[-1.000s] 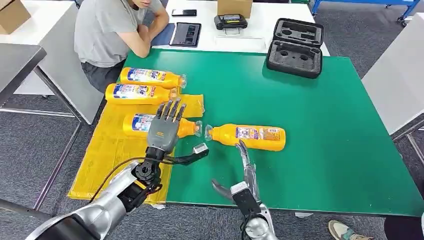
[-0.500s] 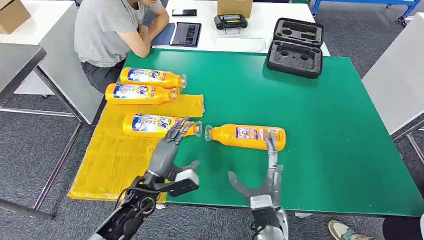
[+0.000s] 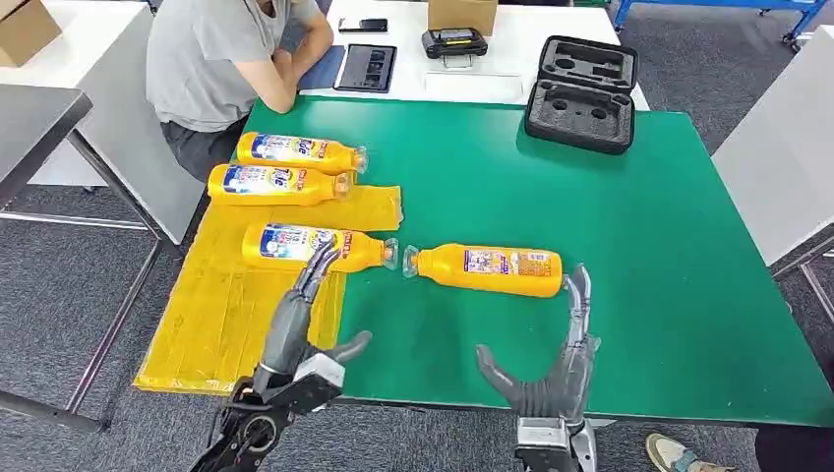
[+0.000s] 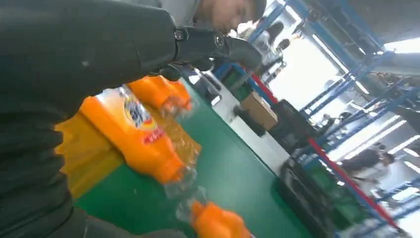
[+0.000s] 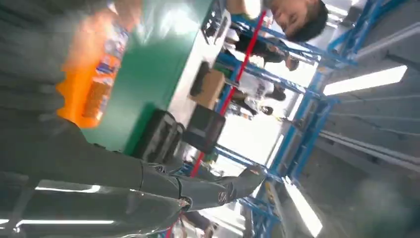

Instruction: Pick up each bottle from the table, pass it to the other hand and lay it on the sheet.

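Note:
Three orange bottles lie on or by the yellow sheet: a far one, a middle one and a near one, which also appears in the left wrist view. A fourth orange bottle lies on the green table, cap toward the sheet. My left hand hovers open near the table's front edge, fingertips over the near bottle's label. My right hand is open with fingers upright, in front of the fourth bottle's base, holding nothing.
A person in a grey shirt sits at the table's far left corner. An open black case rests at the far edge. A tablet, a phone and a small device lie on the white table behind.
My left hand has drawn back toward the front edge. My right hand has slid to the right, from the fourth bottle's neck side to its base end.

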`<state>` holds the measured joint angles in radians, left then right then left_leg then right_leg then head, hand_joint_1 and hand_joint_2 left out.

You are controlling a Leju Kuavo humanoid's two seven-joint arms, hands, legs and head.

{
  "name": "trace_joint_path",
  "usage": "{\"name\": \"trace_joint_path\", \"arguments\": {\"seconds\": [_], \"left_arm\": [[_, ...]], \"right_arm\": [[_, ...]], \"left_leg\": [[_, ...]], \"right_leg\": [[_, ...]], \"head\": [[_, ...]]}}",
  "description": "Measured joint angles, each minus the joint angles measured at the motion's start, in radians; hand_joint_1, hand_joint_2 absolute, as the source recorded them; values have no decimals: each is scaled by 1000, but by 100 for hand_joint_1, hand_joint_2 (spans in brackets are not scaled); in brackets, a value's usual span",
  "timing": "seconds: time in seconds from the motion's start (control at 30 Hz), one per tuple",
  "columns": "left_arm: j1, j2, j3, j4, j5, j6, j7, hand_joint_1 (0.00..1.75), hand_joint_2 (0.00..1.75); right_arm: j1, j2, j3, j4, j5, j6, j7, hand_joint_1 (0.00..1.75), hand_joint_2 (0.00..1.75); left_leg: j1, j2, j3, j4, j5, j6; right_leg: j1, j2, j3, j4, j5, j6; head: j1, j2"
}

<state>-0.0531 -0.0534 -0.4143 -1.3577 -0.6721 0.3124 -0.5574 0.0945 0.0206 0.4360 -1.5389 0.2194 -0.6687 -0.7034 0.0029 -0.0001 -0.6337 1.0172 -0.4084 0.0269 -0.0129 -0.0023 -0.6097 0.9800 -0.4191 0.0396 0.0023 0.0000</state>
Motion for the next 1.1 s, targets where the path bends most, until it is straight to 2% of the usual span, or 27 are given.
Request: {"name": "trace_joint_path", "arguments": {"seconds": [0.2,0.23,0.3,0.4,0.7,1.1], "left_arm": [[51,-15,15,-37,135,-73,-55,0,175],[54,-19,16,-37,170,-84,-69,0,175],[59,-29,17,-38,206,-88,-83,0,175],[74,-37,18,-51,221,-87,-90,0,175],[87,-43,21,-69,229,-101,-94,0,175],[71,-54,24,-66,281,-120,-81,0,175]], "right_arm": [[47,100,-103,-55,145,-1,0,0,0],[53,118,-122,-65,174,-1,0,0,175],[58,135,-145,-71,138,-1,0,0,175],[66,111,-145,-64,53,-1,1,0,175],[88,62,-153,-55,5,3,3,0,175],[68,70,-277,50,168,7,33,0,175]], "left_leg": [[1,0,0,0,0,-1],[1,0,0,0,0,-1],[1,0,0,0,0,-1],[1,0,0,0,0,-1],[0,-1,0,0,-1,0],[1,-1,0,0,0,-1]], "right_leg": [[1,0,0,0,0,0],[1,0,0,0,0,0],[1,0,0,0,0,0],[0,0,0,0,0,0],[1,0,0,0,0,0],[1,0,1,0,0,0]], "head": [[0,0],[0,0],[0,0],[0,0],[0,0],[-1,0]]}}
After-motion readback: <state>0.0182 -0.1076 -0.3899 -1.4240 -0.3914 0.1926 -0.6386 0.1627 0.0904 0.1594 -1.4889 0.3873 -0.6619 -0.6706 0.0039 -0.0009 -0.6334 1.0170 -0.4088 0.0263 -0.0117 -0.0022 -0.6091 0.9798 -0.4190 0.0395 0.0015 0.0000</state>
